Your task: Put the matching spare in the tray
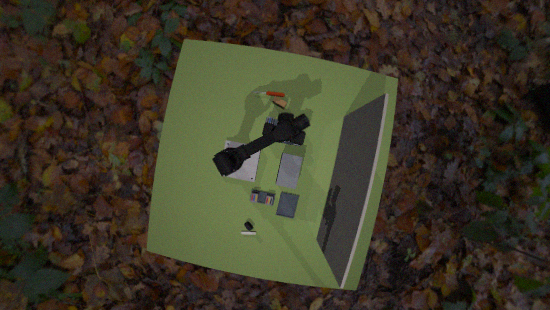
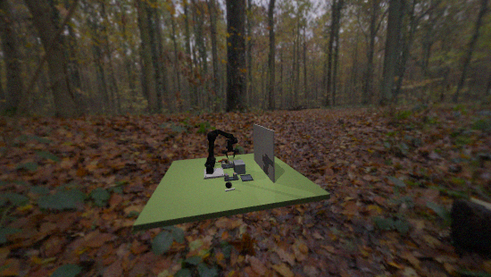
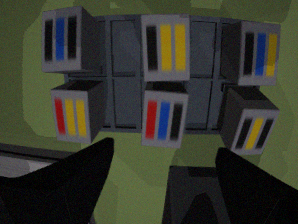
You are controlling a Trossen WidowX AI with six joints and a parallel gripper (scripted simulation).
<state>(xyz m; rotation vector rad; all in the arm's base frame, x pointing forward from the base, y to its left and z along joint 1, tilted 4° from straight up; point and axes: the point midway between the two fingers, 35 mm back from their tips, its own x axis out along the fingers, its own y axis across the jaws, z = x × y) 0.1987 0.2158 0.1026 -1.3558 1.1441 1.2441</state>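
My gripper (image 3: 165,149) (image 1: 287,127) (image 2: 230,155) is open and empty, hanging over a dark rack (image 3: 125,90) that holds several grey spares with coloured stripe codes. In the wrist view the red-blue-black spare (image 3: 162,119) lies just beyond the gap between my fingers, with a black-yellow-yellow spare (image 3: 166,46) behind it. A red-yellow-yellow spare (image 3: 71,116) and a black-yellow-black spare (image 3: 253,132) flank it. The grey mounted unit (image 1: 290,170) (image 2: 239,166) stands beside the rack. The dark tray (image 1: 287,204) (image 2: 246,177) lies further along. The unit's back is hidden.
A tall grey panel (image 1: 355,185) (image 2: 264,152) stands along the table's edge. An orange-handled tool (image 1: 275,93) and a brown block (image 1: 280,103) lie beyond the rack. A small striped piece (image 1: 262,197), a black knob (image 1: 248,225) and a white bar (image 1: 248,233) lie near the tray.
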